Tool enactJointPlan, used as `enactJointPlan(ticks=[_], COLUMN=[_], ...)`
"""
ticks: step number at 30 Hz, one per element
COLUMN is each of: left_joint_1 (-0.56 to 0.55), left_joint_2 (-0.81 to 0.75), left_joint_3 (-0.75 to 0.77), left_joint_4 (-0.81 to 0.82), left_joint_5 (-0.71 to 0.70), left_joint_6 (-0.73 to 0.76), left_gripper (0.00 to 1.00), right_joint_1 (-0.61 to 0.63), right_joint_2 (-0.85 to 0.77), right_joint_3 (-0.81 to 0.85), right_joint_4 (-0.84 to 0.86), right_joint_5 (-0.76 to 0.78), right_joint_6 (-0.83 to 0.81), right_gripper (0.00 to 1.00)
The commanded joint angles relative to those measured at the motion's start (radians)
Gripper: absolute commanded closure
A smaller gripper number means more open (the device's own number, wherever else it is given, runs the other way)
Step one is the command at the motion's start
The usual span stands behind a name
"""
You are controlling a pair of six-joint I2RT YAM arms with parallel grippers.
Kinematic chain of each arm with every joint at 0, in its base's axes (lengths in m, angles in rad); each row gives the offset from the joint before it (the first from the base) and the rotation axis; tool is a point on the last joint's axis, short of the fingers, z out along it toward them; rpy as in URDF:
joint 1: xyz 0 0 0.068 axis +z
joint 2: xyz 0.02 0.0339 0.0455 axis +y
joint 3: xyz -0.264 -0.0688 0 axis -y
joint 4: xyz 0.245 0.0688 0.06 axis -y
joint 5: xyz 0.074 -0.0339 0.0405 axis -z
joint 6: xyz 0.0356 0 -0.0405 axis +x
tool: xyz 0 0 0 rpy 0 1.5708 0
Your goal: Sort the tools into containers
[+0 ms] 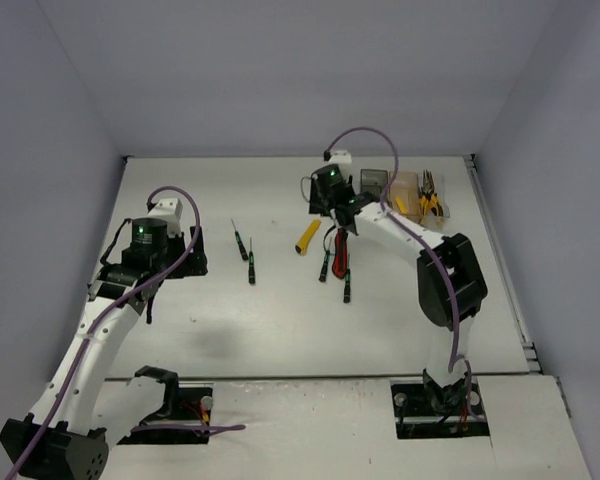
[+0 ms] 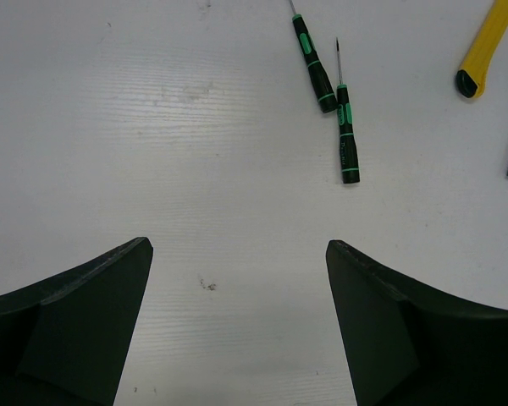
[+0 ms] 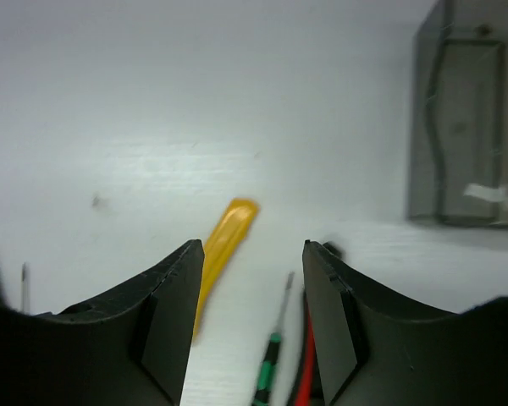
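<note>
right tool (image 3: 252, 254) apart, screwdriver (image 3: 269, 365) below gap, yellow knife (image 3: 229, 228) just left (grey bin (image 3: 423, 127) right); left tool (image 2: 239, 247) apart, empty

Your table (image 2: 152, 127) looks matt white and faintly grained. The screwdrivers (image 2: 346, 135) show glossy plastic handles and thin metal tips. The far smoky bin (image 3: 457, 127) is translucent plastic.

Pose of the 2 arms: the left arm (image 1: 90, 340) reaches forward with its wrist bent downward, and the left gripper (image 2: 237, 249) has its jaws spread wide with nothing between them. The right arm (image 1: 445, 280) extends farther, elbow raised; the right gripper (image 3: 252, 247) points down, jaws partly parted and empty.
</note>
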Motion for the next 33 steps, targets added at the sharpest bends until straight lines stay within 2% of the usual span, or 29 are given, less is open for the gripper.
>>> enactJointPlan(ticks=[1, 12, 24, 30, 33], left_joint_1=[0.008, 0.008, 0.008, 0.008, 0.008], left_joint_2=[-0.019, -0.020, -0.021, -0.016, -0.017], left_joint_3=[0.009, 0.009, 0.009, 0.009, 0.009], left_joint_4=[0.049, 0.051, 0.052, 0.053, 0.052], left_joint_5=[0.020, 0.025, 0.033, 0.034, 0.032], left_joint_6=[-0.012, -0.013, -0.014, -0.014, -0.014], left_gripper=[0.19, 0.19, 0.19, 0.19, 0.19], right_joint_1=[0.077, 0.144, 0.150, 0.160, 0.163], right_joint_2=[0.066, 0.192, 0.278, 0.295, 0.300], right_joint_3=[0.013, 0.038, 0.050, 0.056, 0.056], right_joint_4=[0.025, 0.024, 0.012, 0.008, 0.008], right_joint_5=[0.131, 0.251, 0.262, 0.277, 0.279], right_joint_6=[0.193, 0.436, 0.433, 0.410, 0.391], right_gripper=[0.51, 0.49, 0.51, 0.61, 0.72])
